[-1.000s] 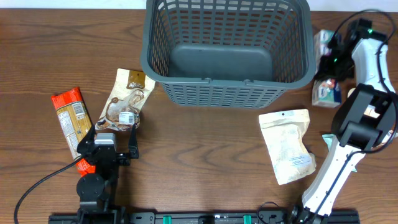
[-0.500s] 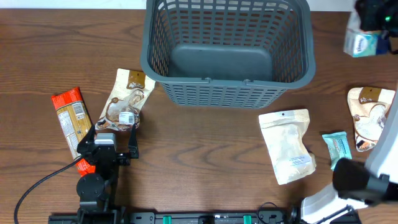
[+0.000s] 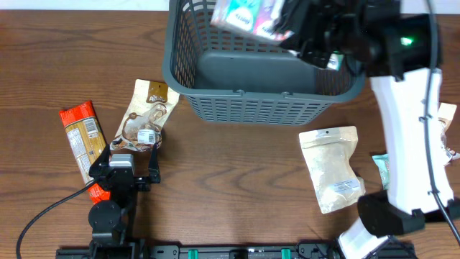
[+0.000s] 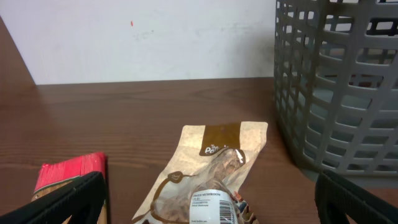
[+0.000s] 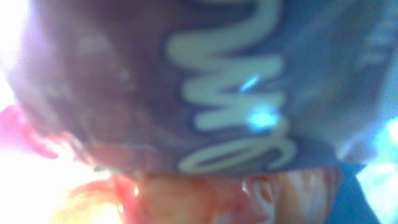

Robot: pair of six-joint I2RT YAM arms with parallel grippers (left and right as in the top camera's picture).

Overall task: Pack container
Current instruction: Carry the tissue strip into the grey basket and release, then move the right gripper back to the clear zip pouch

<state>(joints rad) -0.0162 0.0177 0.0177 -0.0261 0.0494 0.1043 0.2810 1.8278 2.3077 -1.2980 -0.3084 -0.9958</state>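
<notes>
The container, a large dark grey slotted basket [image 3: 262, 101], stands at the back centre and also shows in the left wrist view [image 4: 336, 93]. My right gripper [image 3: 287, 27] reaches over the basket's top rim. It is shut on a multicoloured snack packet [image 3: 241, 13], held above the basket. That packet fills the right wrist view [image 5: 205, 81] as a blur. My left gripper [image 3: 133, 155] [image 4: 211, 208] rests low at the front left, open and empty. Its fingers lie either side of the near end of a brown dried-mushroom packet [image 3: 147, 115] [image 4: 211, 180].
A red snack packet [image 3: 80, 137] lies left of my left gripper. A white pouch [image 3: 332, 167] lies front right of the basket. A teal packet [image 3: 379, 165] and another brown packet [image 3: 447, 119] are partly hidden by the right arm.
My right arm has swung from the far right to over the basket, carrying the multicoloured packet. The left arm has not moved.
</notes>
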